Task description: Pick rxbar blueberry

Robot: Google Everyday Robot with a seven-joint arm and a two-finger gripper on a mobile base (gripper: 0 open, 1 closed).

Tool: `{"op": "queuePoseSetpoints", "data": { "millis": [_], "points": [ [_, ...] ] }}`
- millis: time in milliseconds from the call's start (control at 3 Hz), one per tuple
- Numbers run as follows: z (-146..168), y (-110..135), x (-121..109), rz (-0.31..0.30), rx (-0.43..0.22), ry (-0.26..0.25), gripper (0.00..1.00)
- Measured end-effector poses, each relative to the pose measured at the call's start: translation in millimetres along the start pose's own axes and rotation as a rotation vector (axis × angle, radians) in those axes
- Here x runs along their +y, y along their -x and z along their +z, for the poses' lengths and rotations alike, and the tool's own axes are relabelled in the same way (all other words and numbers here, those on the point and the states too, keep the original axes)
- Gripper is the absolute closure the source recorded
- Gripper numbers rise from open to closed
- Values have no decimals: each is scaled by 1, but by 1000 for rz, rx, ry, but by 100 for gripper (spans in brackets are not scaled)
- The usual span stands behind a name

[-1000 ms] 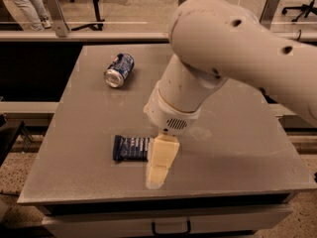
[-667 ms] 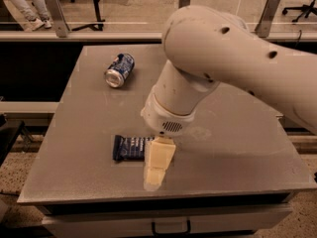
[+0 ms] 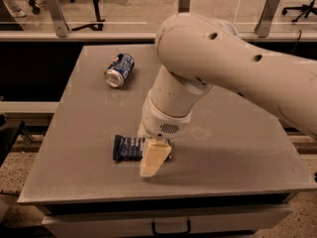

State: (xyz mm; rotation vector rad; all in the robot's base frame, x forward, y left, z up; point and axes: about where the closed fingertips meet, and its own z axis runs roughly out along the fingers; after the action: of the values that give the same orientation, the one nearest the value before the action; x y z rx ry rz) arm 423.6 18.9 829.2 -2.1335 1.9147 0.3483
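Observation:
The rxbar blueberry (image 3: 127,148) is a flat dark navy wrapped bar with white lettering, lying on the grey table (image 3: 74,128) near its front edge. Its right end is hidden behind my gripper. My gripper (image 3: 151,161) hangs from the large white arm and points down at the bar's right end. One cream-coloured finger (image 3: 153,156) shows in front of the bar, with its tip at or near the table surface. Any other finger is hidden behind it.
A blue-and-white soda can (image 3: 119,70) lies on its side at the back left of the table. The white arm (image 3: 218,68) covers the table's middle and right. A glass railing with metal posts (image 3: 55,14) runs behind the table. A drawer handle (image 3: 171,228) sits below the front edge.
The arm and gripper have shifted slightly left, so the gripper covers more of the bar's right end. The bar and the can have not moved.

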Motion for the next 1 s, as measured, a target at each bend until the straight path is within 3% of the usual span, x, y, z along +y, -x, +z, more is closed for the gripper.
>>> {"op": "queuePoseSetpoints", "data": {
  "millis": [333, 667, 1000],
  "points": [
    [2, 2, -1, -11, 0, 14, 61],
    [0, 1, 0, -17, -1, 29, 92],
    [-2, 0, 0, -18, -2, 31, 100]
  ]
}}
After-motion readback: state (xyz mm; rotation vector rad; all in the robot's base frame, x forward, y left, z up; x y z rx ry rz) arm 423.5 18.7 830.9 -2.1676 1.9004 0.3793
